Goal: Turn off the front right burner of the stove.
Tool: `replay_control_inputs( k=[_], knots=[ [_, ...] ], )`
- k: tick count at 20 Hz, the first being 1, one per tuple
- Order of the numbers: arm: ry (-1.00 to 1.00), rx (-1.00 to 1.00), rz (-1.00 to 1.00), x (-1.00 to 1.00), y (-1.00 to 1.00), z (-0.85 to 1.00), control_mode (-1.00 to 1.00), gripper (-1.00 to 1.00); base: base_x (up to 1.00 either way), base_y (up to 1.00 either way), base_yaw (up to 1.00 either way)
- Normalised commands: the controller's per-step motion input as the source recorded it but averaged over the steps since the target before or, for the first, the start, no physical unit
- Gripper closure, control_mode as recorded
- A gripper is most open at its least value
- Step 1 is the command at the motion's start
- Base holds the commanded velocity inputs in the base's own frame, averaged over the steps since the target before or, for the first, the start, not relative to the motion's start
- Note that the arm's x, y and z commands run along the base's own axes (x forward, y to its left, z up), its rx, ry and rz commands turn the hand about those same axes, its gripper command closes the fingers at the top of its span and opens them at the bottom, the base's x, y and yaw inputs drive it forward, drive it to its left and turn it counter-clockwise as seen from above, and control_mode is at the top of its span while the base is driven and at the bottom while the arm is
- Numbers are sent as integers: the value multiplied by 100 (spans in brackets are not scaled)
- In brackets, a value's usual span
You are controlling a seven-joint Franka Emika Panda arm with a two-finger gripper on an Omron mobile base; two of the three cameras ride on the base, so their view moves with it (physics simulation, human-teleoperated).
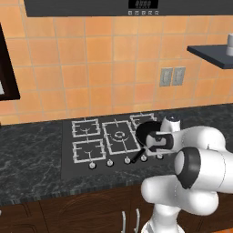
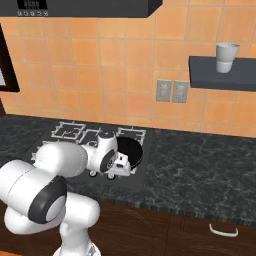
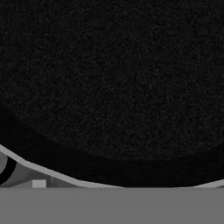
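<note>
stove [image 1: 119,142]: black glass cooktop set in the dark speckled desk [image 1: 32,150], centre of the left base view.
front right burner [image 2: 131,134]: lower right corner of the cooktop, mostly under a black frying pan [image 1: 146,132]; a strip of grate shows behind the pan in the right base view.
knobs [image 1: 110,163]: silver row along the stove's near edge.
claw [image 2: 125,161]: closed on the pan's near rim.
hand view: the pan's dark inside [image 3: 113,74].
</note>
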Motion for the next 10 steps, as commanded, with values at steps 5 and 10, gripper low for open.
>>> replay_control_inputs(
  k=[5,10],
  knots=[
    [0,0,0,9,0,-12,-100,-100,0,0,0],
    [0,1,0,13,0,-1,-100,-100,0,0,0]
  ],
)
